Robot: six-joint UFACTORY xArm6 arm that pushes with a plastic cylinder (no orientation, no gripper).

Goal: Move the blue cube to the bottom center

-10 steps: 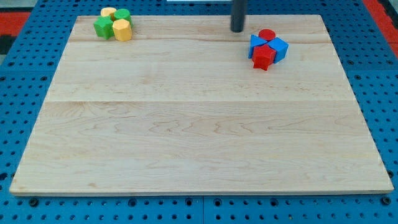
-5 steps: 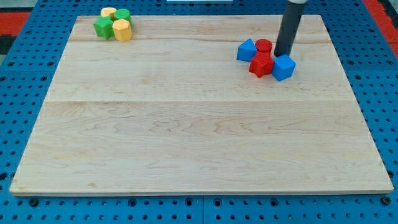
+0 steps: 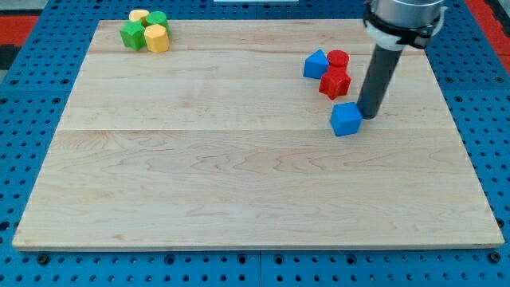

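The blue cube [image 3: 346,119] lies on the wooden board [image 3: 239,175], right of centre and below the other red and blue blocks. My tip [image 3: 368,115] stands against the cube's upper right side, touching or nearly touching it. The dark rod rises from there toward the view's top right.
A second blue block [image 3: 315,64], a red cylinder [image 3: 338,58] and a red star-like block [image 3: 335,82] sit together above the cube. At the top left are two green blocks [image 3: 133,34] [image 3: 158,18] and two yellow blocks [image 3: 157,38] [image 3: 139,15] in a cluster.
My tip came in from the top, then moved down. It pushed the blue cube down and left, away from the red blocks. The other blue block shifted left.
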